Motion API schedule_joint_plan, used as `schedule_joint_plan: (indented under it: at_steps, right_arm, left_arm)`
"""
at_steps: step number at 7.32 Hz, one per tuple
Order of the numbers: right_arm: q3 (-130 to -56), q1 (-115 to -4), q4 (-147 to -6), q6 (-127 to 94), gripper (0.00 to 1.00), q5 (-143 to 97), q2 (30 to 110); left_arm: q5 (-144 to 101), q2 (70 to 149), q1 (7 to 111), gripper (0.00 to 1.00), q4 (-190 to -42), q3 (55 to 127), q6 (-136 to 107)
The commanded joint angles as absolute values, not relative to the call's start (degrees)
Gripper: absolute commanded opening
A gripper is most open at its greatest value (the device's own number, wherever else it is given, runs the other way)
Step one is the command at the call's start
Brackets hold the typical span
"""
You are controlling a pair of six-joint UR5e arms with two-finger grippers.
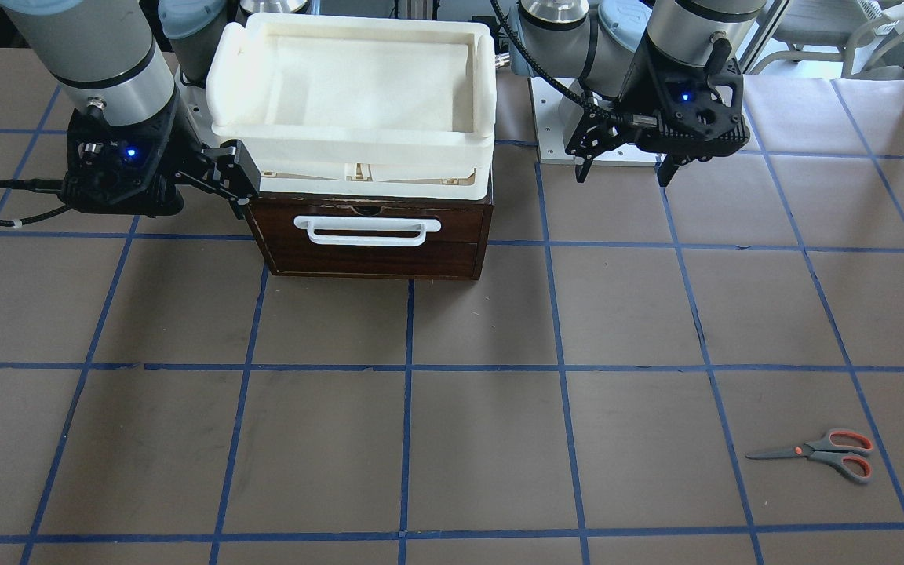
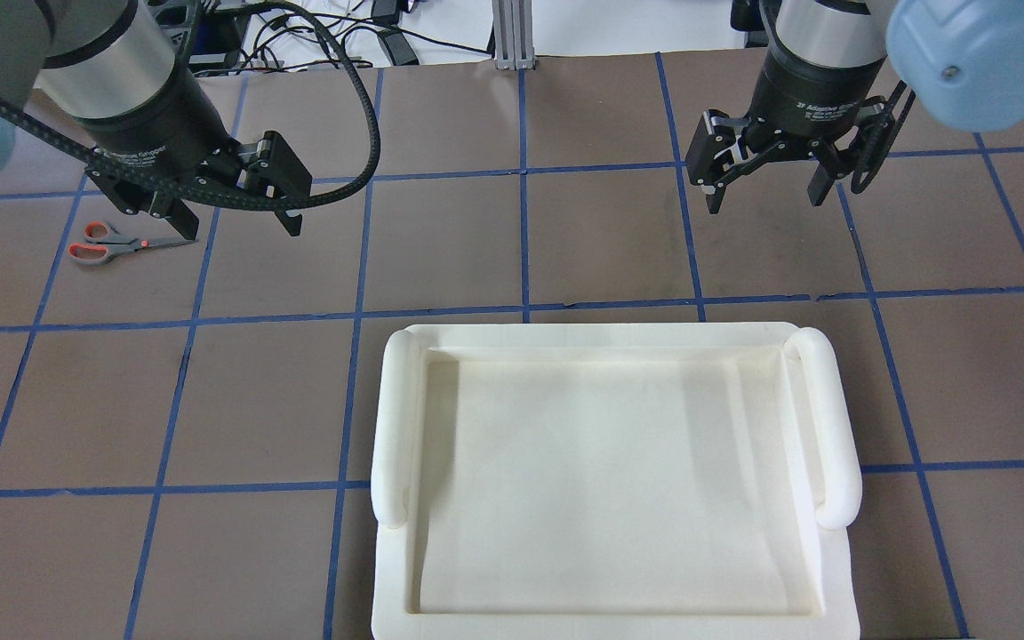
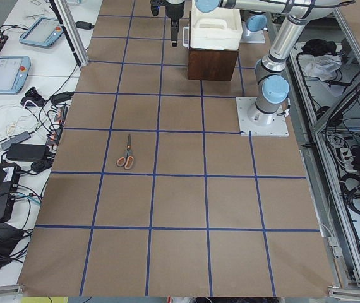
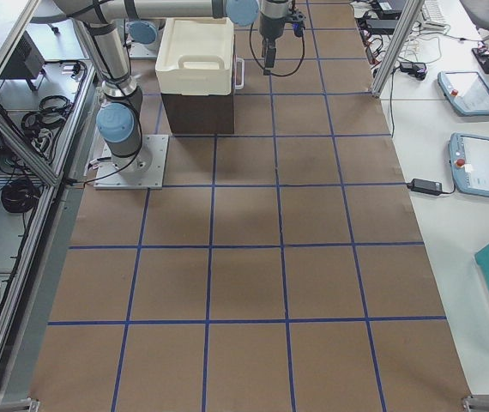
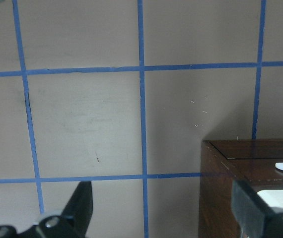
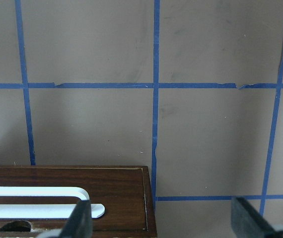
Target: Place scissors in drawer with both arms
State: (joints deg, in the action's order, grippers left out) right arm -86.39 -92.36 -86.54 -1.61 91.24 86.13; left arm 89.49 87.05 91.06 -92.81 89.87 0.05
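Observation:
The scissors (image 1: 821, 453) lie flat on the brown table, far out on my left side; they also show in the overhead view (image 2: 112, 242) and the exterior left view (image 3: 127, 151). The dark brown drawer (image 1: 369, 251) is shut, its white bar handle (image 1: 366, 230) facing away from me. My left gripper (image 1: 623, 177) is open and empty, hovering beside the drawer, well apart from the scissors; it shows overhead too (image 2: 232, 227). My right gripper (image 1: 236, 184) is open and empty, close to the drawer's other corner, and also shows overhead (image 2: 766, 201).
A cream-white plastic bin (image 1: 350, 86) sits on top of the drawer unit and hides it in the overhead view (image 2: 396, 418). Blue tape lines grid the table. The left wrist view shows the drawer's corner (image 5: 231, 188); the right wrist view shows its handle (image 6: 32, 193).

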Motion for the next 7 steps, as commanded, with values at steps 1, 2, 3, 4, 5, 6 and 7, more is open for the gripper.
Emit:
schedule_joint_plan:
  at_steps: [1,2,3,4,5,6,7]
  right_arm:
    - [-86.5,-92.4,-86.6,-1.6,1.0,91.3,86.1]
    - [-86.5,-92.2,-86.7,-1.3,1.0,90.9,85.9]
    - [-86.4,-92.1,-88.1,-1.5,1.0,90.6,86.0]
    - [-86.5,-92.2,-91.2,-1.5,1.0,90.4,86.1]
    - [-86.5,-92.2,-91.2,-1.8,1.0,90.6,86.0]
    - [-86.5,-92.3,-91.7,-6.2,1.0,90.7,85.3]
    - [-86.6,-92.4,-91.9,-17.5,1.0,91.2,84.1]
  left_arm:
    - [89.6,86.9,91.1,1.0,-92.7,89.9,0.3]
    - [89.5,86.7,91.1,1.0,-92.8,89.9,0.6]
    - [89.8,86.7,90.9,1.0,-92.9,90.0,1.7]
    - [90.3,86.8,89.9,1.0,-92.5,90.0,10.2]
    - [90.7,87.1,87.4,1.0,-91.9,90.3,13.6]
    - [90.6,87.6,83.9,1.0,-91.2,90.8,18.6]
    - [90.4,88.5,80.0,1.0,-90.2,91.1,28.5]
